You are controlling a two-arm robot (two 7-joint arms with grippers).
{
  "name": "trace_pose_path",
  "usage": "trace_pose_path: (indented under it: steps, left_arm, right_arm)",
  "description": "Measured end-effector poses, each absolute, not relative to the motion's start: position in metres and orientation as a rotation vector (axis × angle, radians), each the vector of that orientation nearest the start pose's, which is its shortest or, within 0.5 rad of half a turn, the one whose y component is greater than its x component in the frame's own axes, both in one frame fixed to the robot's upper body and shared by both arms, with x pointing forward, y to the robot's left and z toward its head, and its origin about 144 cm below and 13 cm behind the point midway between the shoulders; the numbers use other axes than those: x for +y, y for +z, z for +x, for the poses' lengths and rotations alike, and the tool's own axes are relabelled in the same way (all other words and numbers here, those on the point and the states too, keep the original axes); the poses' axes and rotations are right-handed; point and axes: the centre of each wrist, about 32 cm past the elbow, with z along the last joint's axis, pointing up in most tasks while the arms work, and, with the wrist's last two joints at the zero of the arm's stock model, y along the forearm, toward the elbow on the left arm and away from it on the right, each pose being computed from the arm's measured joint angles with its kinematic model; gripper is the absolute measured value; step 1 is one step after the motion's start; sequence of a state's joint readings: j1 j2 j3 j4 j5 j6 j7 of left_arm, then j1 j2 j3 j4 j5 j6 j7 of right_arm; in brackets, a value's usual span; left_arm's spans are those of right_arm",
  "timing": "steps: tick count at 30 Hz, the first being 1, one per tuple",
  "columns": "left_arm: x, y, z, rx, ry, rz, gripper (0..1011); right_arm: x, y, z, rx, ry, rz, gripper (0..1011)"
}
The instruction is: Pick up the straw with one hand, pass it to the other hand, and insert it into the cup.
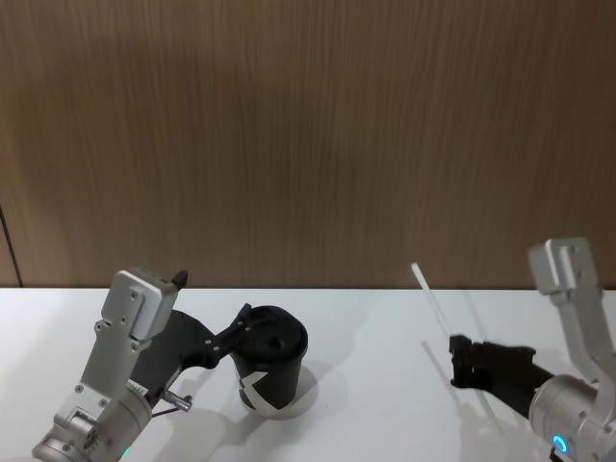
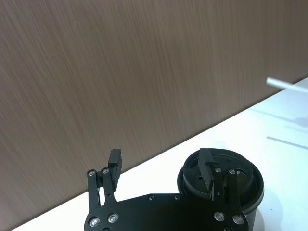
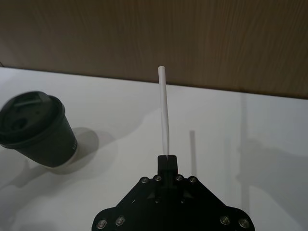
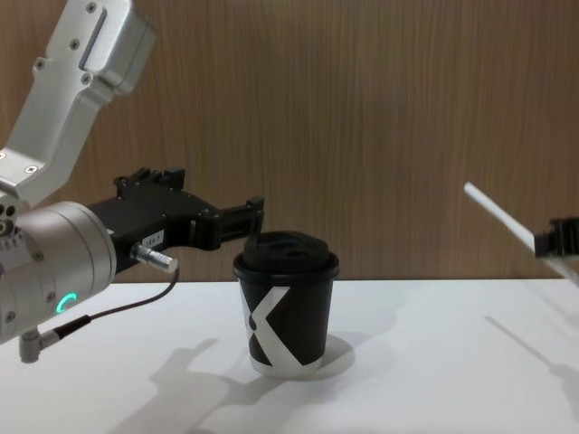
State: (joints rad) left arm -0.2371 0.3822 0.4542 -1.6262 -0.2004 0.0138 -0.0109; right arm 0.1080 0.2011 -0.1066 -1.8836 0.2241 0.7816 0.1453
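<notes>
My black right gripper (image 3: pixel 167 159) pinched the long white straw (image 3: pixel 165 110) aloft, well right of the black lidded paper cup (image 4: pixel 285 316) by my spread left gripper (image 2: pixel 161 166), so a misaligned handover might have dropped it.

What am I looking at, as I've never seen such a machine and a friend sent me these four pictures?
It is a robot with two arms, each ending in a pincer. Four cameras took these at the same moment: one on its head looking down, one on its chest looking across the table, and one on each wrist. On the white table stands a black paper cup with a lid, upright. The right pincer is shut on a long white straw, held in the air and slanting upward, on the robot's right of the cup. The left pincer is open, holds nothing and hangs close by the cup's lid.
</notes>
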Motion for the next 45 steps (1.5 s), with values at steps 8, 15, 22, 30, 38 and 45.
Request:
trace_pose_path:
  steps: [8, 15, 22, 30, 38, 45]
  left_arm:
    - [0.198, 1.204, 0.492, -0.268, 1.124, 0.061, 1002]
    - [0.198, 1.205, 0.492, -0.270, 1.125, 0.059, 1002]
    - [0.198, 1.208, 0.491, -0.279, 1.125, 0.055, 1002]
    - [0.198, 1.213, 0.493, -0.287, 1.113, 0.047, 1002]
    - [0.198, 1.219, 0.498, -0.296, 1.079, 0.025, 1002]
    - [0.200, 1.225, 0.503, -0.296, 1.029, -0.010, 1002]
  right_arm:
    - [-0.241, 1.273, 0.464, 0.270, -1.162, -0.160, 0]
    - [-0.247, 1.280, 0.465, 0.248, -1.067, -0.036, 0]
    - [-0.248, 1.286, 0.466, 0.231, -1.008, 0.036, 0]
    - [-0.250, 1.291, 0.466, 0.218, -0.964, 0.096, 0]
    - [-0.251, 1.293, 0.467, 0.210, -0.936, 0.132, 0]
    - [-0.251, 1.294, 0.468, 0.206, -0.912, 0.157, 0]
